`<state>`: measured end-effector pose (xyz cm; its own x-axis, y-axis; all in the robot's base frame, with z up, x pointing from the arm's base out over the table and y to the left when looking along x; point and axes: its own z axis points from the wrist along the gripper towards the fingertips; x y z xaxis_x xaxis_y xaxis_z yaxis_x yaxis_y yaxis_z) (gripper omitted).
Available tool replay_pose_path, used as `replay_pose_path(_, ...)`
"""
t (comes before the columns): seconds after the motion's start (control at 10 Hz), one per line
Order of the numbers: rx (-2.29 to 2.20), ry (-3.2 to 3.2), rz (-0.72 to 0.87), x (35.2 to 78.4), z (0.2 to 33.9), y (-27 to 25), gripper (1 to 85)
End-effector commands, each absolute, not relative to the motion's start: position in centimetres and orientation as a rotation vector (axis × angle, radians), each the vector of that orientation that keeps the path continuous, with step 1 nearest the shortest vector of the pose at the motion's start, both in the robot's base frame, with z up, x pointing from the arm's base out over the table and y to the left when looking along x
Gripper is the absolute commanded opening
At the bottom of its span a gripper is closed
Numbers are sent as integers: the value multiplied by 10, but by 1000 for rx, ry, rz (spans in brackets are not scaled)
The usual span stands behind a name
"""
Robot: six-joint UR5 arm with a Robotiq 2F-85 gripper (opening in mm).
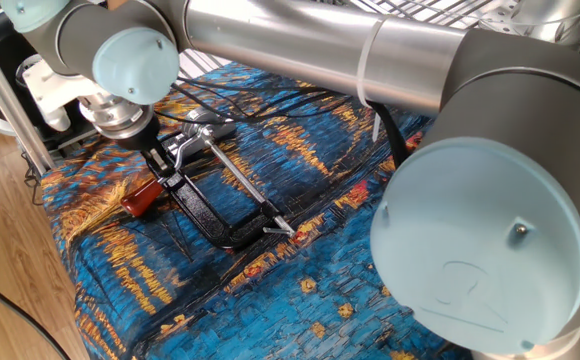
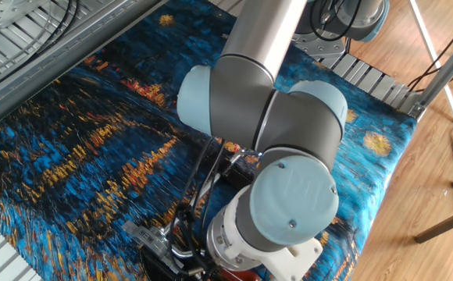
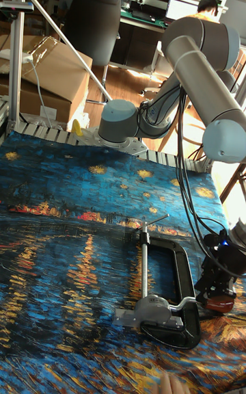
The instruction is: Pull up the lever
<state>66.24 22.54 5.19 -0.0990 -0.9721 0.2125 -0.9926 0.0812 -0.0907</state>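
The clamp lies flat on the blue patterned cloth. Its black C-shaped frame and long silver rod point toward the middle of the table. The lever shows as a red-orange sleeve at the clamp's left end, lying low near the cloth. My gripper comes down from above, its black fingers close together on the lever's bar just beside the sleeve. In the tall fixed view the gripper stands right over the lever. In the other fixed view the wrist hides the fingers and only a bit of the lever shows.
The arm's big grey links fill the right side of one fixed view. Black cables run over the cloth behind the clamp. The table edge and a metal post lie just left of the gripper. The clamp's silver head sits near the back.
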Motion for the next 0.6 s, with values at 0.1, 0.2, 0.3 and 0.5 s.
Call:
replay_pose_path(0.1, 2032, -2292, 258, 660, 50, 237, 327)
replay_pose_path(0.2, 2047, -2299, 266, 665, 52, 239, 323)
replay_pose_path(0.3, 2060, -2293, 281, 669, 53, 237, 323)
replay_pose_path(0.5, 2056, -2293, 276, 667, 52, 236, 323)
